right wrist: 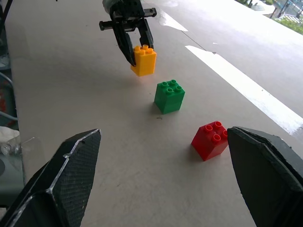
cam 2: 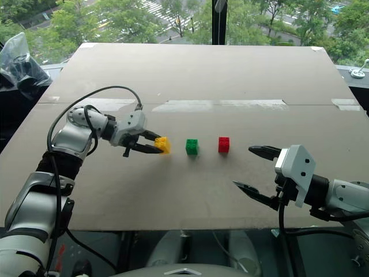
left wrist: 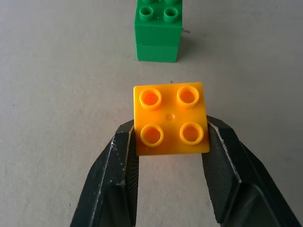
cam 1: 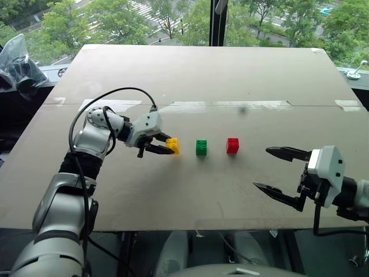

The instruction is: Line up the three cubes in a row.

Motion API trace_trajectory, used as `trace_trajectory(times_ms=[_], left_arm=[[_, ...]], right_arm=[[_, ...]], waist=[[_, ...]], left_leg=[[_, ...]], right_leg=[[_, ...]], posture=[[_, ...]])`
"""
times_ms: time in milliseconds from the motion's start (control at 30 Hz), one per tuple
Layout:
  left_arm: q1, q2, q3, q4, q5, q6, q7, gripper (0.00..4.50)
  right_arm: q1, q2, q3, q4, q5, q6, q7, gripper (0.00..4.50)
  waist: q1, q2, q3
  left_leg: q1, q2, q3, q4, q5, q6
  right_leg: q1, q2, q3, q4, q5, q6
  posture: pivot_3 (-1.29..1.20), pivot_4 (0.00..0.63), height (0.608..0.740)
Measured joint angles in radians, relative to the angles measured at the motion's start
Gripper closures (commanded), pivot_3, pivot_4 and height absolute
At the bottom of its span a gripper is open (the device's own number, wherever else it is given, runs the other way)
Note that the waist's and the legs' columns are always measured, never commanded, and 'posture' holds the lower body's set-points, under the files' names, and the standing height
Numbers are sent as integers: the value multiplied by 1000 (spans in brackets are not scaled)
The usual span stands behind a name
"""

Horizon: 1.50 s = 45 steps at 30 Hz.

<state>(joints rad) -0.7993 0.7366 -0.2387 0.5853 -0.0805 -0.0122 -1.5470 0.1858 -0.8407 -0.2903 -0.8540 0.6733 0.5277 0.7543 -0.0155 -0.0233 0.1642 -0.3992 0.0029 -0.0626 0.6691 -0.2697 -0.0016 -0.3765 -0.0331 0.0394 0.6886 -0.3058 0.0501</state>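
Yellow cube (cam 1: 173,145) sits clamped between the two black fingers of the left gripper (cam 1: 163,146), studs up, at the left end of the row on the cardboard tabletop (cam 1: 190,75). L wrist view shows both fingers (left wrist: 118,165) pressed on opposite sides of the brick, four studs visible on top. From the R wrist view its bottom edge looks slightly off the board w/ a small shadow beneath, but can't tell for sure whether it's lifted or resting.

Green cube (cam 1: 201,147) stands just to the right of the yellow one, w/ a small gap, not touching. Upright, studs up. Red cube (cam 1: 232,145) stands further right again, similar gap from green. Upright too, though in the R wrist view it's turned a bit relative to green. All three lie roughly on one line running left-right across the middle of the board.

Right gripper (cam 1: 275,169) hovers near the front right part of the board, fingers spread wide apart, nothing between them. It's well apart from the red cube, pointing toward the row. R wrist view looks between its own fingers at all three bricks.

Strips of clear tape (cam 1: 230,104) run across the cardboard seam behind the cubes. Plastic bag (cam 1: 17,60) w/ dark items lies off the board at far left.
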Motion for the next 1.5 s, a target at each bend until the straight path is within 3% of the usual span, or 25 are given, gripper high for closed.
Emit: trace_trajectory(times_ms=[333,633,667,700,733,767,867,900,1167,1300,1500], left_arm=[[-76,-24,-26,176,84,-154,2,3242],[-86,-33,-25,191,93,-172,0,3242],[-85,-32,-25,190,93,-170,0,2740],[-85,-32,-25,190,93,-169,0,2740],[-84,-33,-23,186,92,-157,0,1999],[-83,-34,-23,184,91,-152,0,1787],[-78,-35,-21,166,87,-123,-3,280],[-75,-35,-16,157,85,-118,-4,99],[65,54,104,-116,-45,135,5,99],[256,108,258,-279,-139,298,104,99],[568,85,455,-572,-274,502,304,99]], right_arm=[[18,0,-6,-14,9,13,-9,97],[24,-5,-28,-27,20,14,-8,97],[24,-5,-28,-27,20,14,-7,97],[23,-6,-28,-27,20,14,-7,97],[22,-7,-28,-27,21,14,-5,97],[22,-8,-28,-27,21,14,-5,97],[22,-15,-28,-27,22,14,2,97],[22,-15,-28,-26,23,14,2,97],[23,-16,-28,-15,23,14,14,97],[31,-12,-21,21,0,7,22,97],[57,16,17,143,-89,-56,46,97]], waist=[[0,0,0],[1,0,0],[1,0,0],[1,0,0],[1,0,0],[1,0,0],[0,0,0],[0,0,0],[-12,0,0],[-22,0,0],[-9,0,0]], left_leg=[[0,0,0,0,0,0],[0,0,-1,0,0,0],[0,0,-1,0,0,0],[0,0,-1,0,0,0],[0,0,-1,0,0,0],[0,0,-1,0,0,0],[0,0,-1,0,0,0],[0,0,-1,0,0,0],[0,1,-1,0,0,0],[1,2,0,0,0,0],[1,2,-1,0,0,0]], right_leg=[[0,0,0,0,0,0],[0,0,-1,0,0,0],[0,0,-1,0,0,0],[0,0,-1,0,0,0],[0,0,-1,0,0,0],[0,0,-1,0,0,0],[0,0,-1,0,0,0],[0,0,-1,0,0,0],[0,0,0,0,0,0],[0,-1,1,0,0,0],[0,-2,1,0,0,0]], posture=[[0,150,740],[0,150,740],[0,150,740],[0,150,740],[0,150,740],[0,150,740],[0,150,740],[0,150,740],[0,150,740],[0,150,740],[0,150,740]])
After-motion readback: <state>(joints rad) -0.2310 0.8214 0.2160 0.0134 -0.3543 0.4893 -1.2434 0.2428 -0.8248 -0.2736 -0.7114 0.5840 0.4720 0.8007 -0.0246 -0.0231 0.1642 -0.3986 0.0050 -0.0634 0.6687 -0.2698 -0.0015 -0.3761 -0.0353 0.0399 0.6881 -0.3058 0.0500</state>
